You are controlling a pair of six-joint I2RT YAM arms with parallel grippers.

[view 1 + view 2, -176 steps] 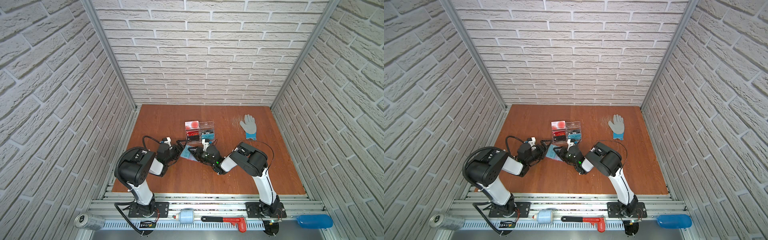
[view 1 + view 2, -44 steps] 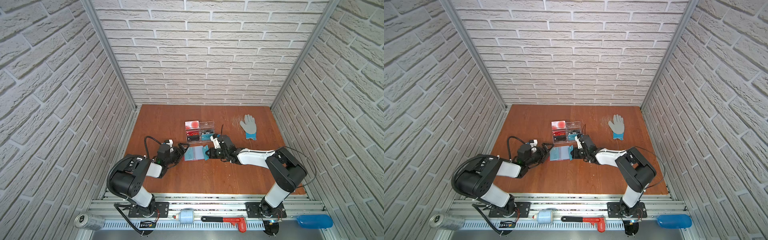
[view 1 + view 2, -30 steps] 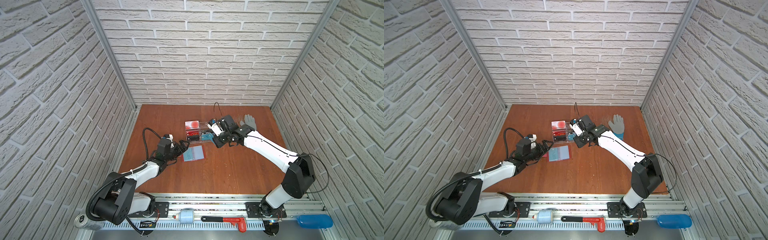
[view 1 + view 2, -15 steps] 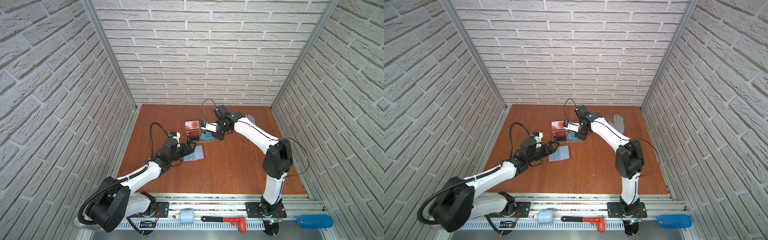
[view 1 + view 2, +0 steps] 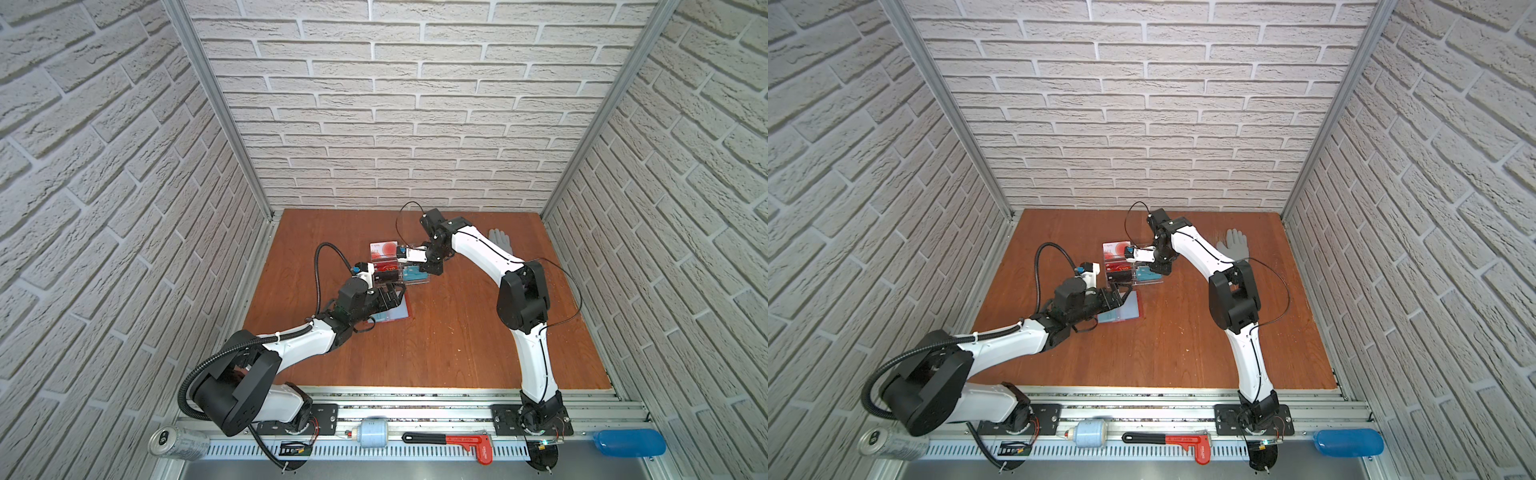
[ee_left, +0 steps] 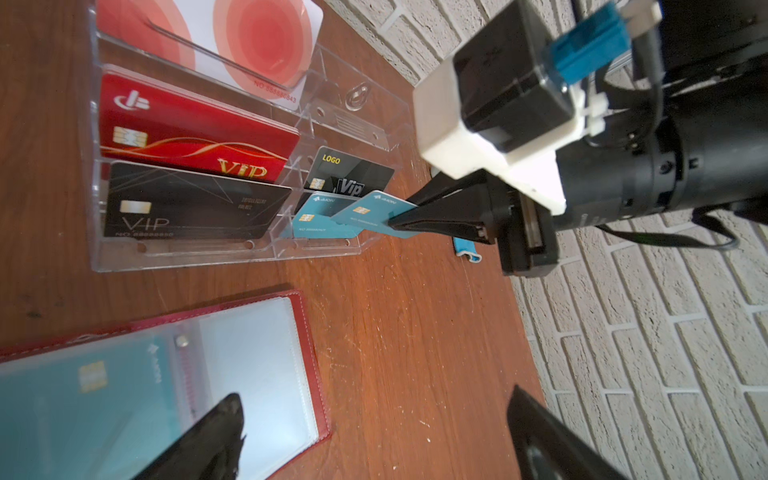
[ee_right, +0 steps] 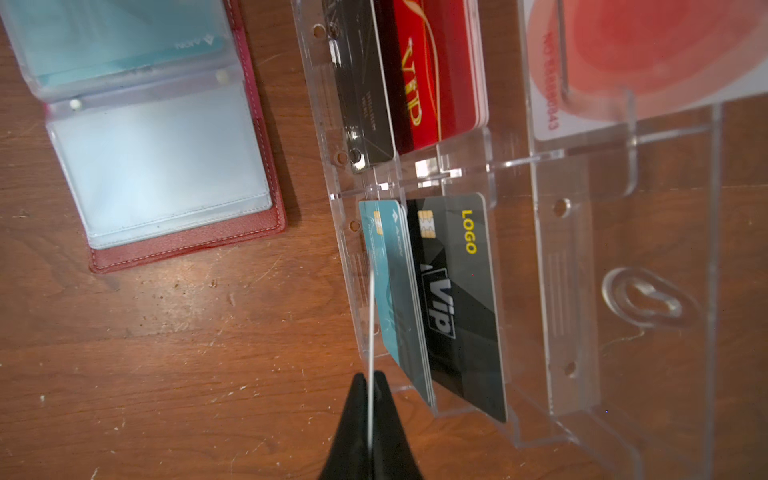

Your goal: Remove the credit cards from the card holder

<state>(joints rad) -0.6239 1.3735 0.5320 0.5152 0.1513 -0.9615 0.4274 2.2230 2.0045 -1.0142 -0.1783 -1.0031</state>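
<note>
At the left of the wooden table [image 5: 436, 353], the left gripper [image 5: 390, 296] hangs with its jaws spread wide and nothing between them. One finger [image 6: 216, 432] lies over the red card holder [image 6: 308, 332], seemingly to keep it from sliding or folding shut, though actual contact cannot be made out. The holder lies opened flat with its clear sleeves facing up. This leaves the pockets reachable from above, and a teal credit card [image 6: 95, 382] is visible inside one sleeve, so the task looks unfinished. Just beyond the holder stands a clear acrylic card stand [image 6: 187, 257], with red and black VIP cards [image 6: 195, 141] in its left half. In the front slot of its right half a filed teal card [image 6: 316, 220] leans ahead of a black one. To the right, the right gripper [image 7: 368, 382] is clamped shut on one end of the held credit card [image 6: 374, 216]. That grip leaves the long free end clear to slide in beside the filed one. The card tilts over the stand's front lip, and whether it has entered the slot cannot be told. A grey work glove [image 5: 500, 243] lies apart at the far right, playing no part.
</note>
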